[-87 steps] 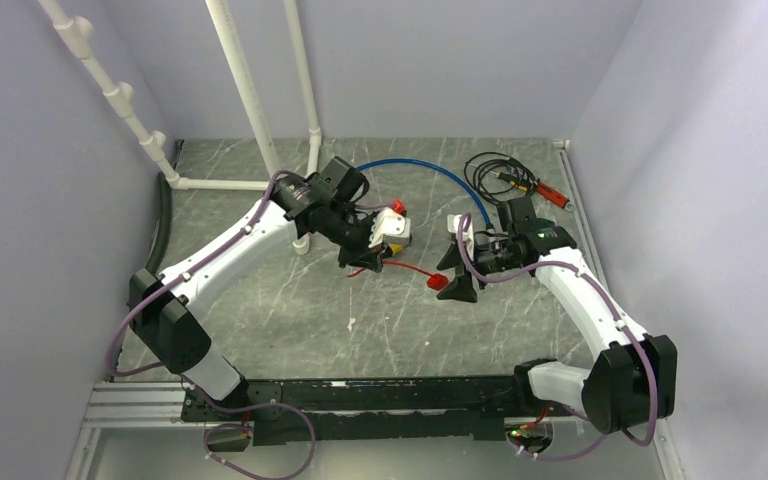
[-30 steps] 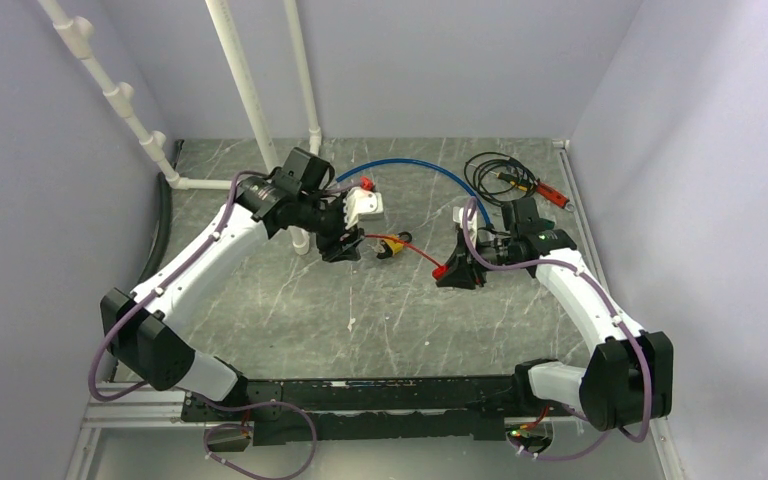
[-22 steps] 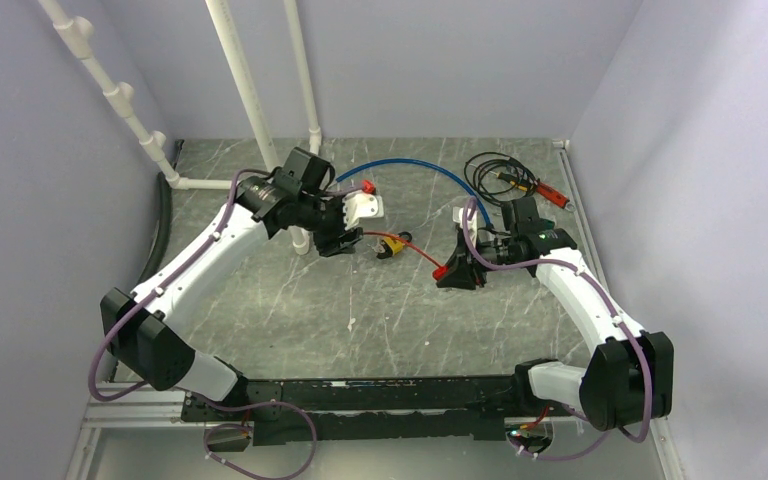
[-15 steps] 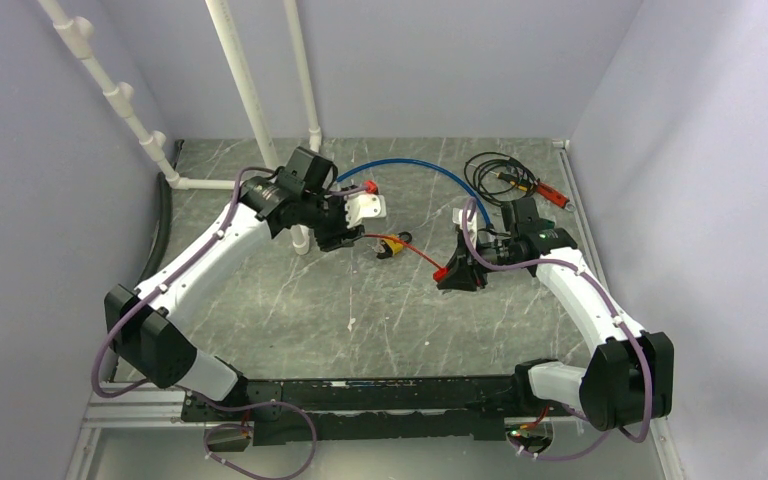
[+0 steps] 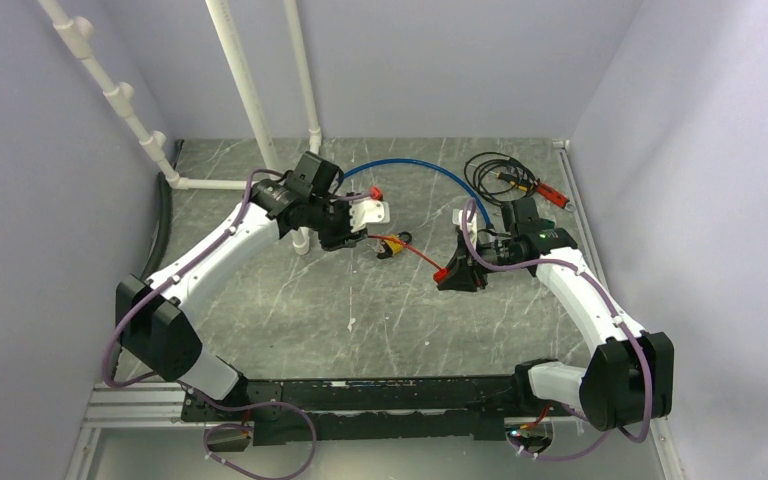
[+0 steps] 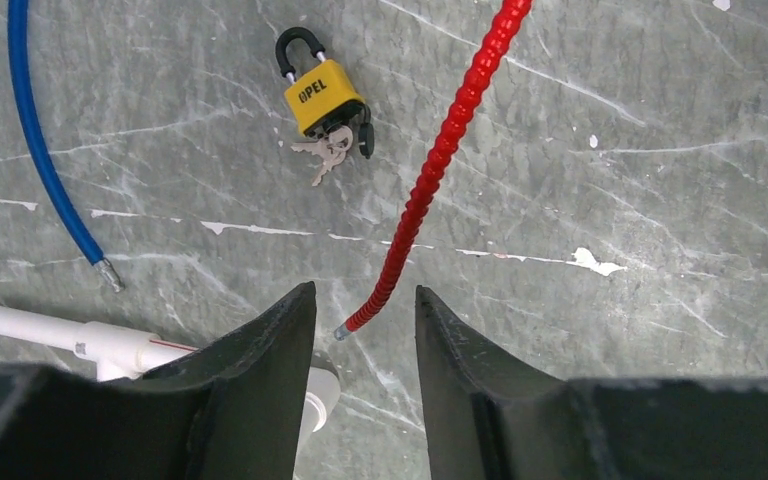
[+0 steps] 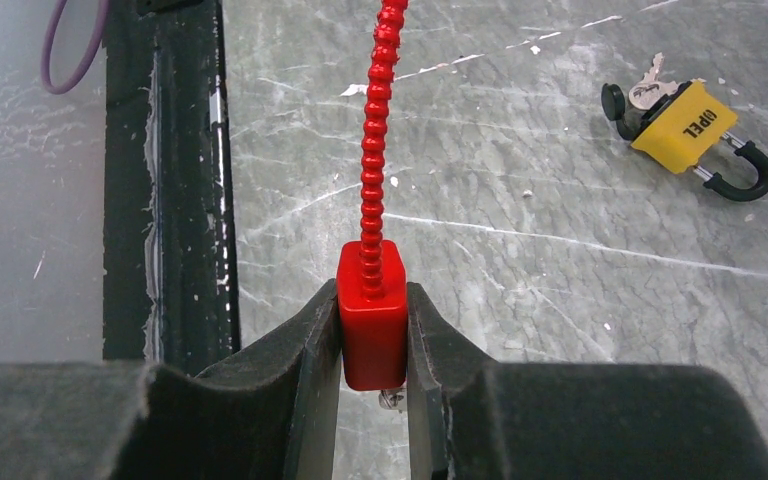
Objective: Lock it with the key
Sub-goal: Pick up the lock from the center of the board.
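The padlock [image 5: 392, 245] lies on the surface [image 5: 360, 320] between the two arms. The left gripper [image 5: 350, 238] hovers just beside it. The right gripper [image 5: 457, 274] clamps the block end of the red cable [image 5: 422, 259]. A blue cable [image 5: 430, 172] arcs behind.

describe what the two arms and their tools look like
The left arm and right arm have smooth white curved shells, chunky black joints and a thin purple cable looping alongside. The left tool and right tool each have two matte black wedge-shaped fingers.
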### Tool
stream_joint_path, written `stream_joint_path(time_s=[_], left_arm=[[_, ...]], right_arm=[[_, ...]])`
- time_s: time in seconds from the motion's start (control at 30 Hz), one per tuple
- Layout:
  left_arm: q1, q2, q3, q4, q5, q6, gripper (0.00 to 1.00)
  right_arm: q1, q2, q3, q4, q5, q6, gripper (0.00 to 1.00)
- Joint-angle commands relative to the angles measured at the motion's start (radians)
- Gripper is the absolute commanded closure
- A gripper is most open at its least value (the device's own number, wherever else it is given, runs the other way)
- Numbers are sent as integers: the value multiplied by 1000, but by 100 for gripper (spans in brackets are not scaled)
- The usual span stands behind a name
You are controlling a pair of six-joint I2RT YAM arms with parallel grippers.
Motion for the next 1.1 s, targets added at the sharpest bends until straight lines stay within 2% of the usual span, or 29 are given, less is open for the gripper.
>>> stream_joint_path(time_s=[0.0,0.27,0.33,0.47,0.57,0.7,0.83,1.07], left_arm=[[-4,0,-14,40,25,16,58],[-8,5,-39,63,59,28,55],[-9,6,-39,61,68,36,64],[-9,5,-36,60,80,29,99],[-9,2,-16,48,124,-29,100],[-5,2,-14,156,226,-268,100],[-4,18,9,287,266,-516,100],[-5,63,88,409,289,-767,100]], right_arm=[[-1,-16,38,-9,-45,-38,100],[-1,-5,53,-50,-69,-62,100],[-1,-4,53,-53,-68,-65,100],[-2,-16,42,-28,-58,-46,100],[-1,-38,13,62,-39,21,100],[-1,-43,-57,362,-34,220,100],[9,-15,-126,759,-29,469,100],[77,44,-217,1246,51,670,100]])
